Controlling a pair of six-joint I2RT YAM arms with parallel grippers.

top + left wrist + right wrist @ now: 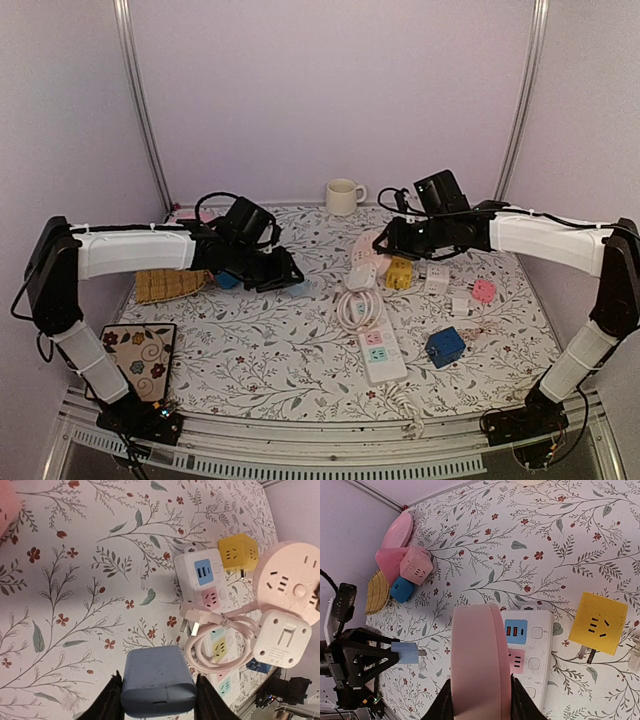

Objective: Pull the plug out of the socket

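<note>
Holding blue plug (157, 680) clear of pink socket (481, 645).
Gripping plug's flat sides with left pincer (156, 702), socket's rim with right pincer (481, 704); likely light, rigid, slick.

You're working over a white tablecloth (250, 350) printed with grey-green leafy sprigs and small red flowers. Take the white power strip (378, 352) as your landmark; its outlet panels are pastel pink and mint. Just right of it is a deep blue cube (444, 346). Beyond it is a yellow cube (399, 272), and beyond-right a small pink cube (484, 291). Far behind it is a cream mug (344, 196). Well left of it you have a tan woven mat (170, 285) and a cream square mat (140, 350) with dark swirls and flowers. The pale blue plug (157, 682) is held beyond-left of the strip, and the pink round socket (481, 655) beyond it.
</note>
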